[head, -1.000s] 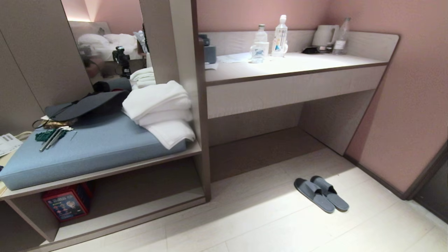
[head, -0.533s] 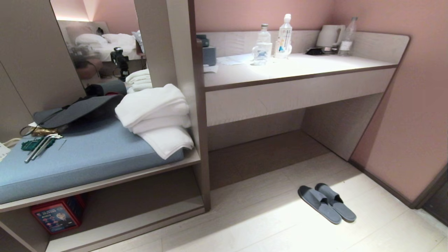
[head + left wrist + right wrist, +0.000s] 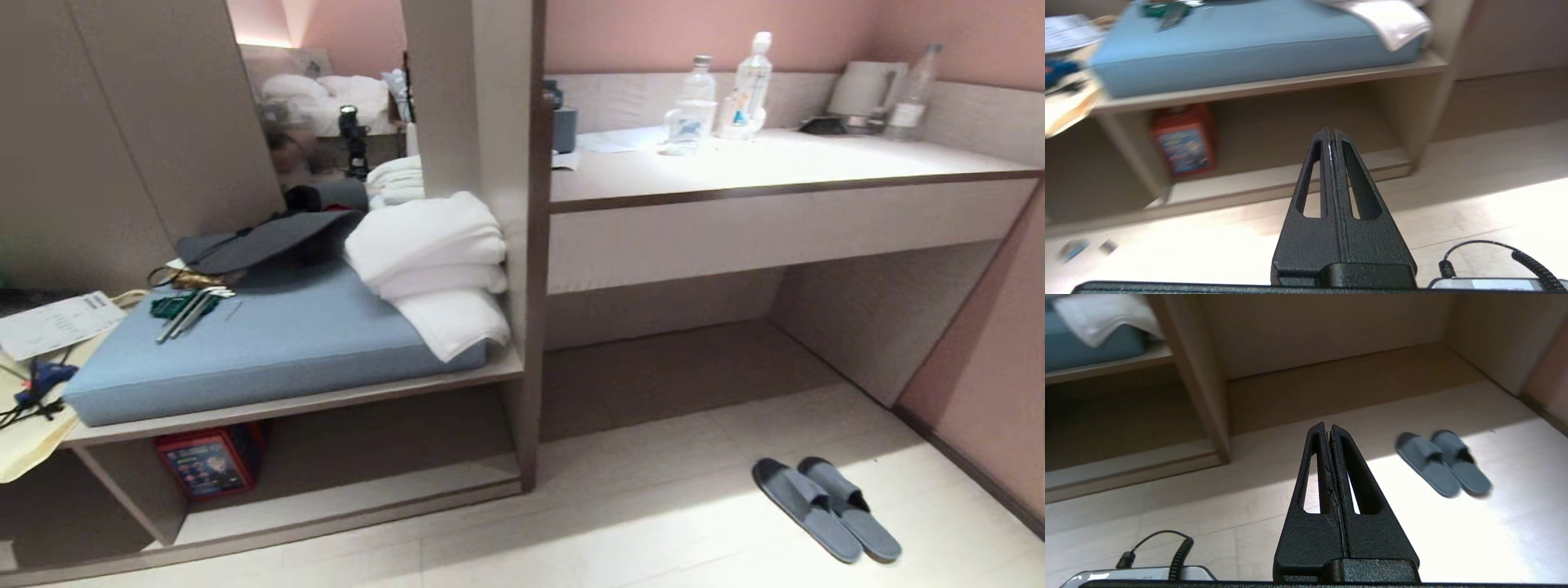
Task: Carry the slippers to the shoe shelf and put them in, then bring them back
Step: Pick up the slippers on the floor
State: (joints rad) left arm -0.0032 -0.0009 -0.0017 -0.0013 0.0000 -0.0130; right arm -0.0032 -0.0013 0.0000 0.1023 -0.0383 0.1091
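On the floor before the desk alcove, your slippers (image 3: 826, 508) are lying paired | shoe shelf (image 3: 343, 498) is standing unfilled | left gripper (image 3: 1331, 131) and right gripper (image 3: 1327, 426) fingers are pressing together, holding nothing.

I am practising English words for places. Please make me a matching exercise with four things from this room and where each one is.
Things:
1. slippers
2. towels
3. red box
4. bottles

Places:
a. on the desk
b. on the floor
c. on the blue cushion
d. in the cubby under the cushion

Pairs: 1-b, 2-c, 3-d, 4-a
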